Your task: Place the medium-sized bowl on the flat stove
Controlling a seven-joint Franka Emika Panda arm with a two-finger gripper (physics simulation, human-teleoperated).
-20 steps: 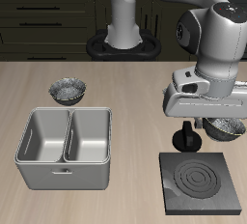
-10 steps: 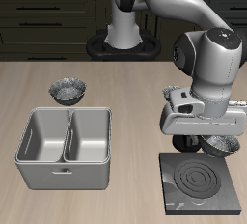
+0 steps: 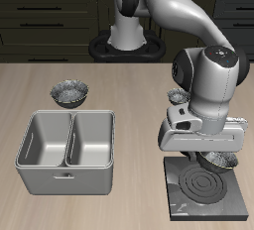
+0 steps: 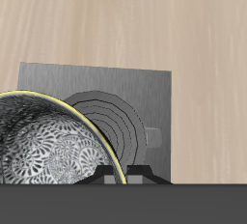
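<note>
Partly hidden bowl [image 3: 220, 161] (rim cut off) — above stove [image 3: 205, 187].

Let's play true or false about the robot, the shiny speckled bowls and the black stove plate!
1. The gripper holds a grey speckled metallic bowl above the flat black square stove. True.
2. The bowl already sits on the stove's rings. False: it hangs in the gripper, not yet set down.
3. Another grey speckled bowl sits behind the grey double-basin metal tray. True.
4. A bowl lies inside the tray. False: both basins are empty.
</note>
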